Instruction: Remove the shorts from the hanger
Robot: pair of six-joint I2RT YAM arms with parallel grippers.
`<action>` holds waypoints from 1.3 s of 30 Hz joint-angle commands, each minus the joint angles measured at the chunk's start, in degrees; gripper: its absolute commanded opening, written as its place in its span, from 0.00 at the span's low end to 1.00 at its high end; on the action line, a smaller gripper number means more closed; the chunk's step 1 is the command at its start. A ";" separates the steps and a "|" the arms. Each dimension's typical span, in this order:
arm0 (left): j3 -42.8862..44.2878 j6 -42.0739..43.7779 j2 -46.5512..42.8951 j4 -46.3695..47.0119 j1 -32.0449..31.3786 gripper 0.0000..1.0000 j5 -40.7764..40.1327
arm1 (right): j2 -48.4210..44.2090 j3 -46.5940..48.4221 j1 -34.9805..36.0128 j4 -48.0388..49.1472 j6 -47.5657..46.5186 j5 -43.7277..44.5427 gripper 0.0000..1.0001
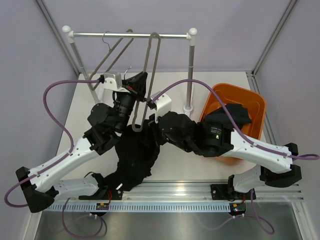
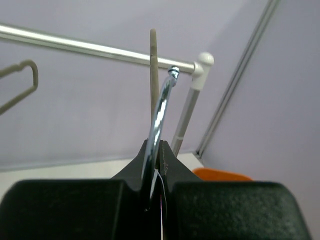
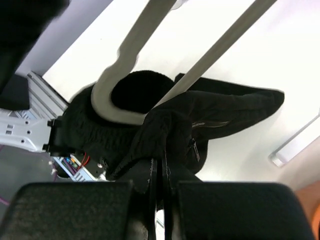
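White table, lavender walls: the left jaws clamp the hanger's chrome hook; the right jaws pinch the black shorts. At three o'clock, the orange bin holds another pair.

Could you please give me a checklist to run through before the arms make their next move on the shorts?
1. Left gripper pinching the hanger's chrome hook: ok.
2. Right gripper shut on the shorts: ok.
3. Shorts off the grey hanger: not ok; fabric hangs around its end.
4. Hanger's upper end clear of the rail: cannot tell.
5. Orange bin open to receive: ok; another pair lies inside.
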 commanded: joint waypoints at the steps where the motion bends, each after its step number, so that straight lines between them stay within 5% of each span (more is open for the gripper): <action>1: 5.43 4.80 1.55 16.20 0.57 0.00 -4.09 | 0.09 5.50 2.33 -3.15 -3.01 2.84 0.00; 8: 14.84 5.77 2.53 3.74 1.36 0.00 -3.66 | -0.96 9.45 3.30 -10.18 -2.05 17.68 0.00; 11: 20.01 5.86 1.73 -10.79 1.36 0.00 -3.39 | -2.28 15.84 2.08 -11.06 -5.38 23.31 0.00; 16: 25.83 3.76 0.43 -27.27 1.36 0.00 0.30 | -2.02 25.53 -8.70 -8.00 -15.30 26.74 0.00; 26: 20.39 -0.64 -4.50 -41.44 1.36 0.00 6.18 | 0.53 33.79 -29.10 34.42 -55.54 37.56 0.00; 34: 13.01 -1.34 -6.70 -41.80 1.36 0.00 7.42 | 7.12 43.73 -39.84 35.43 -58.73 35.36 0.00; 39: 11.06 -1.87 -7.41 -41.97 1.36 0.00 8.03 | 6.34 41.28 -45.56 26.74 -47.51 33.53 0.00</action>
